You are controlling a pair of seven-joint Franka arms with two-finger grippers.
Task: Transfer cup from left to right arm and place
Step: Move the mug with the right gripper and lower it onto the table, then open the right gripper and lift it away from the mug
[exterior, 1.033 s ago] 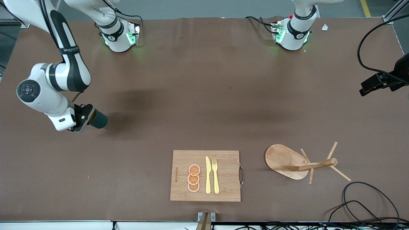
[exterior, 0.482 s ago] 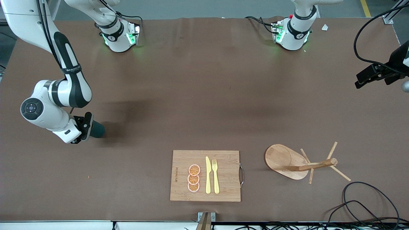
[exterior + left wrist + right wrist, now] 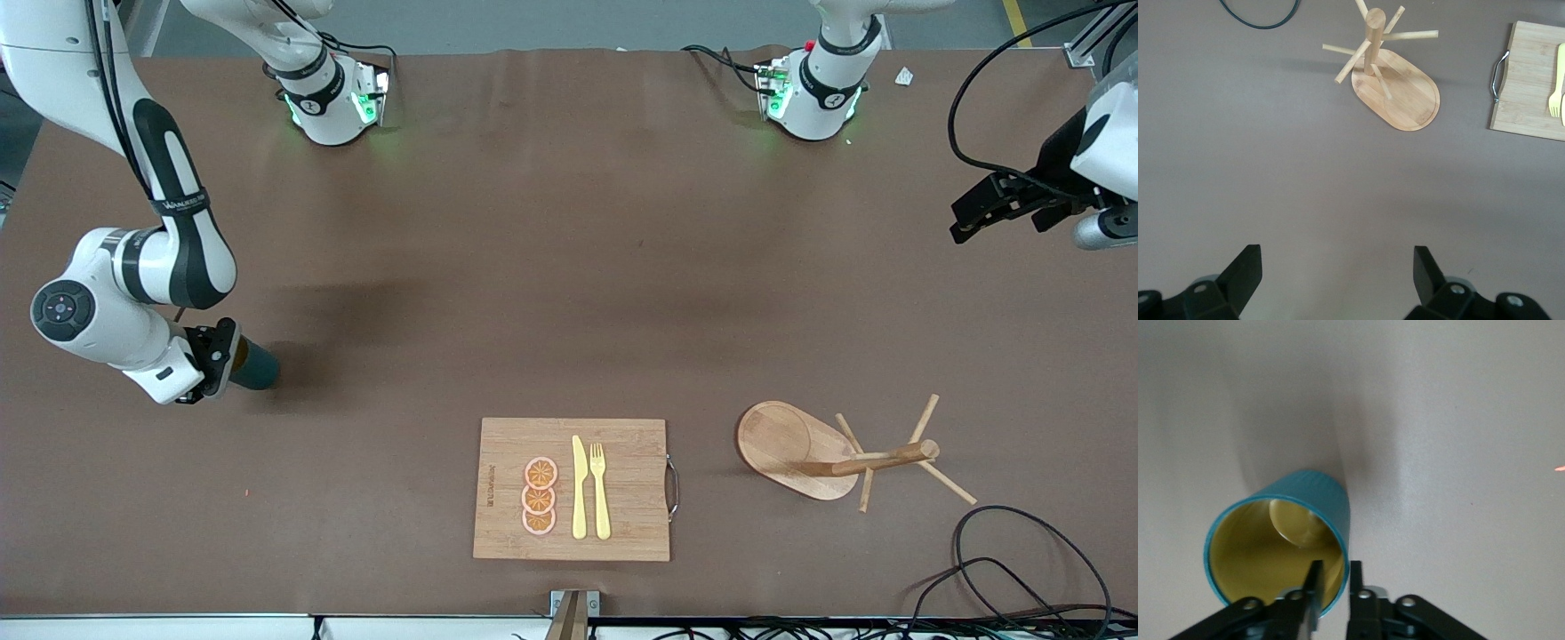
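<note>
Nearest the front camera, a wooden cutting board [image 3: 622, 480] is laid on the brown bench [image 3: 569, 267]. Three orange slices [image 3: 539, 497], a yellow knife [image 3: 579, 489] and a yellow fork [image 3: 601, 489] are set on it side by side. Beside the board, toward the left arm's end of the bench, a wooden mug tree [image 3: 800, 449] is stood on its oval base, with bare pegs. Black cables [image 3: 1022, 551] are looped at the bench's edge near it.

Farther from the front camera, toward the right arm's end, the teal cup [image 3: 258, 367] is found upright, with its mouth turned to the right gripper [image 3: 218, 360]. In the right wrist view the cup's yellow inside is seen, and the right gripper is placed at the rim. Whether the cup is clasped or let go cannot be told, nor whether it is rested on the bench.

The left gripper [image 3: 991, 213] is held up over the left arm's end of the bench, well apart from the cup. It is spread wide with nothing in it, and that arm is kept waiting. In the left wrist view only bare bench is seen between its fingers [image 3: 1245, 267].
</note>
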